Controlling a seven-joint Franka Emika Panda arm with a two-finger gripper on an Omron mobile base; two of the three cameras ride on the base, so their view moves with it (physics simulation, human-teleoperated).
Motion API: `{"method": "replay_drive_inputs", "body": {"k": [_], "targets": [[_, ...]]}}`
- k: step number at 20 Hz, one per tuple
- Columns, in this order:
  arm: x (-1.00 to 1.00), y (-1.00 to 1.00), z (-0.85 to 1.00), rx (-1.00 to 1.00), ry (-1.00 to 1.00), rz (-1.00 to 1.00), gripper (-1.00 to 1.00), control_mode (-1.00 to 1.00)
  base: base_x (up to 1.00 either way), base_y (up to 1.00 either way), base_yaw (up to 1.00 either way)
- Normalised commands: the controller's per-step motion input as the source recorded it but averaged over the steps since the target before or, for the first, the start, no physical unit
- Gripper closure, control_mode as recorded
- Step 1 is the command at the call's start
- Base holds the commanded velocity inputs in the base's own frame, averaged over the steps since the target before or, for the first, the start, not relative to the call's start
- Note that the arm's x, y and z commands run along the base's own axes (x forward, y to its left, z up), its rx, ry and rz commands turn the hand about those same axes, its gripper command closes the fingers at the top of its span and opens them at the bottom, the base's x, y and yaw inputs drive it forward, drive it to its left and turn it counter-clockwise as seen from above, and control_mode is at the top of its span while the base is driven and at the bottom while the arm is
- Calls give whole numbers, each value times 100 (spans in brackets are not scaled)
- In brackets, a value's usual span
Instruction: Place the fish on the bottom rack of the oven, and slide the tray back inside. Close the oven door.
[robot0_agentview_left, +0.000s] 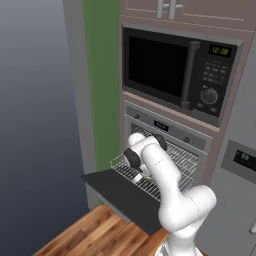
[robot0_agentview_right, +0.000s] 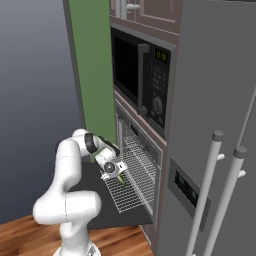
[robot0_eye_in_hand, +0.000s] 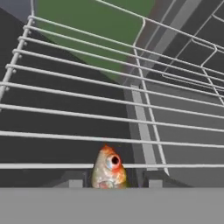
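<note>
Hovering at lower centre over the pulled-out bottom rack, the gripper pinches the fish; release, sliding in, shutting the oven door remain.

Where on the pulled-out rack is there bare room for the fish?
The bottom rack lies bare from the fish out to its far rim and left edge. It is crowded only at the gripper, where the fish sits between the fingertips.
</note>
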Motion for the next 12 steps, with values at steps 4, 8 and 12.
{"method": "replay_drive_inputs", "body": {"k": [4, 8, 12], "targets": [[0, 2, 46, -3, 0, 0, -100, -100, 0, 0, 0], [-19, 9, 35, -3, 0, 0, -100, -100, 0, 0, 0], [-47, 50, 11, -2, 6, 0, -100, -100, 0, 0, 0]]}}
